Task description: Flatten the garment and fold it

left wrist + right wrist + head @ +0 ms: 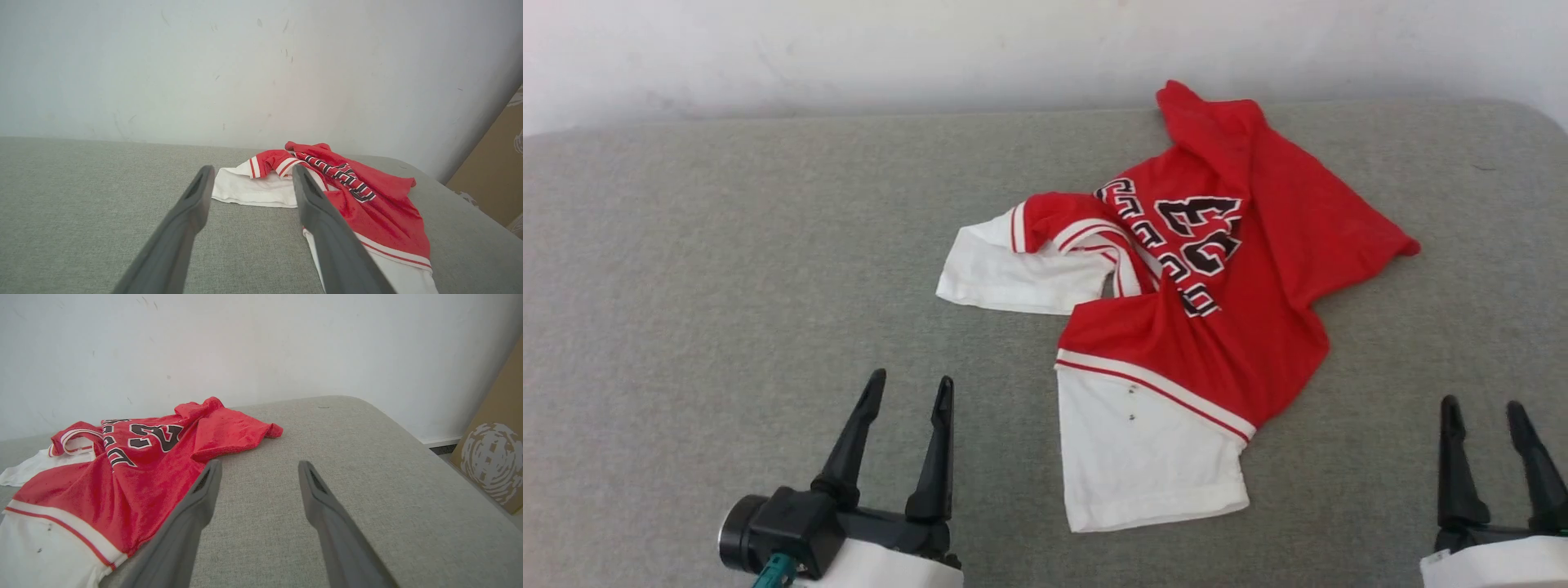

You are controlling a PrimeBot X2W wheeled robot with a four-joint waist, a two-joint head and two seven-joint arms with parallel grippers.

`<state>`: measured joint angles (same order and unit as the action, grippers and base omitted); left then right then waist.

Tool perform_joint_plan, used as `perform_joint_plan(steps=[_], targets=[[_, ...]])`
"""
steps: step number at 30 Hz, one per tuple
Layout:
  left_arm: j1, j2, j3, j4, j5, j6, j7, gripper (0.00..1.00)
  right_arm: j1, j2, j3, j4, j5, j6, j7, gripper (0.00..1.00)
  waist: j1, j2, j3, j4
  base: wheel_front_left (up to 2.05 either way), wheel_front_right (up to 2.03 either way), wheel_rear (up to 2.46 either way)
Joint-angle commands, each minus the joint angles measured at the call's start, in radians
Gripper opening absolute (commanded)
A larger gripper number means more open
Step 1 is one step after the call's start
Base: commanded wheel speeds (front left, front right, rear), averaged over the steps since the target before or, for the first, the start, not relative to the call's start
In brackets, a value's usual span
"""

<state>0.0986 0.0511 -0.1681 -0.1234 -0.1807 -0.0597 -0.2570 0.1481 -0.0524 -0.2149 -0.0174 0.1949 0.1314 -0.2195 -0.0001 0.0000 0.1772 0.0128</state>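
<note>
The garment (1241,310) is a red jersey T-shirt with white sleeves, lying crumpled right of centre on the grey padded surface (727,269). Its black lettering faces up, partly folded over. One white sleeve (1143,457) reaches toward me, the other (1013,273) points left. My left gripper (909,388) stands open at the lower left, left of the near sleeve and apart from it. At the lower right my right gripper (1485,411) is open too, clear of the cloth. The garment (367,196) lies just beyond the left fingers, and the garment (135,469) lies left of the right fingers.
A pale wall (849,49) runs behind the surface's far edge. The surface's rounded right corner (359,404) drops off beside a brown cardboard box (490,457). Bare grey fabric spreads to the left of the garment.
</note>
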Motion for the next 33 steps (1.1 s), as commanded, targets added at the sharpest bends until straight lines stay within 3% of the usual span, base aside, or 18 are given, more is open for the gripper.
perform_joint_plan(steps=[1, 6, 10, 15, 19, 25, 33], targets=[[-0.020, 0.000, 0.005, -0.006, 0.022, -0.003, -0.005, 1.00, -0.011, 0.002, 0.008, 0.005, 0.004, -0.001, -0.014, 1.00, 0.0001, 0.0000, -0.006, -0.026, 0.00, 0.00, 0.00], [-0.163, 0.037, -0.020, 0.056, 0.083, -0.030, 0.003, 1.00, -0.038, 0.002, 0.006, 0.002, -0.008, -0.001, -0.032, 1.00, 0.0001, 0.0000, 0.015, -0.035, 0.00, 0.00, 0.00], [-0.304, 0.066, -0.051, 0.136, 0.122, -0.042, 0.086, 1.00, -0.050, 0.002, -0.005, -0.004, -0.019, -0.001, -0.035, 1.00, 0.0001, 0.0000, 0.041, -0.032, 0.00, 0.00, 0.00], [-0.530, 0.088, -0.109, 0.307, 0.142, -0.059, 0.298, 1.00, -0.068, 0.002, 0.000, -0.013, -0.023, -0.001, -0.037, 1.00, 0.0001, 0.0000, 0.097, -0.033, 0.00, 0.00, 0.00], [-0.655, 0.103, -0.101, 0.449, 0.149, -0.052, 0.472, 1.00, -0.083, 0.002, 0.018, -0.018, -0.017, -0.001, -0.036, 1.00, 0.0001, 0.0000, 0.139, -0.051, 0.00, 0.00, 0.00], [-0.750, 0.125, -0.079, 0.589, 0.164, -0.010, 0.661, 1.00, -0.094, 0.002, 0.022, -0.015, -0.015, -0.001, -0.033, 1.00, 0.0001, 0.0000, 0.187, -0.078, 0.00, 0.00, 0.00], [-0.776, 0.088, -0.072, 0.671, 0.060, -0.045, 0.773, 1.00, -0.105, 0.002, 0.014, -0.016, -0.024, -0.001, -0.025, 1.00, 0.0001, 0.0000, 0.222, -0.077, 0.00, 0.00, 0.00]])
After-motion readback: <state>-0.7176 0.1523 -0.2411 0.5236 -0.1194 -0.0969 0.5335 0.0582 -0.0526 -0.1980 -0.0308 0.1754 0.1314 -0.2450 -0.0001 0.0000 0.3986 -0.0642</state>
